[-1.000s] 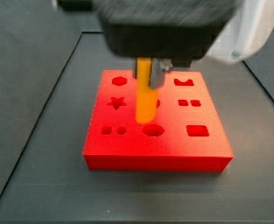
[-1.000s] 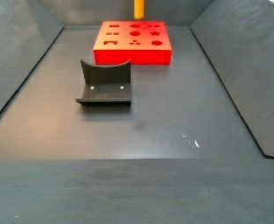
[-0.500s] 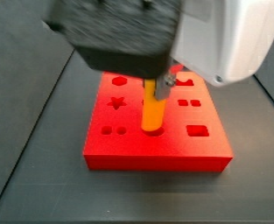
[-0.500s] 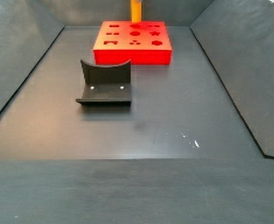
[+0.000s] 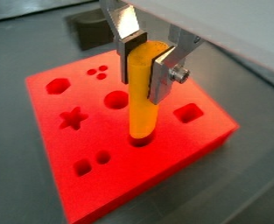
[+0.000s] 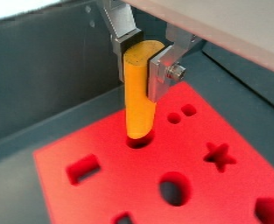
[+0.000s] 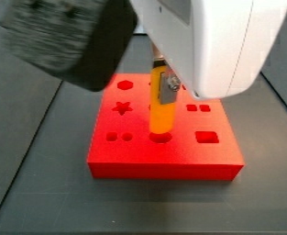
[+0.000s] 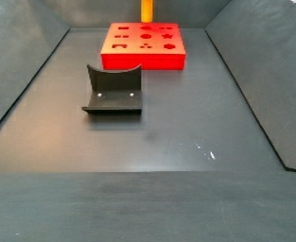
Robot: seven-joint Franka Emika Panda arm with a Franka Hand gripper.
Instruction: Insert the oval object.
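My gripper (image 5: 149, 66) is shut on the oval object (image 5: 143, 96), a slim orange-yellow peg held upright by its upper end between the silver fingers. It shows the same way in a wrist view (image 6: 139, 96). The peg's lower end sits at a hole in the red block (image 7: 171, 158), in the edge row between the two small dots (image 6: 180, 112) and the rectangular hole (image 6: 83, 166). How deep it sits I cannot tell. In a side view the peg (image 8: 148, 9) stands over the block (image 8: 144, 47) at the far end; the gripper is cut off there.
The block's centre hole (image 6: 172, 188), star hole (image 7: 122, 108) and hexagon hole (image 7: 126, 84) are empty. The dark fixture (image 8: 113, 90) stands on the floor in front of the block. Grey walls slope up around the dark floor (image 8: 150, 161).
The gripper has come down with the peg and shifted slightly toward the block's near edge. The peg's lower end has gone from above the block to the hole.
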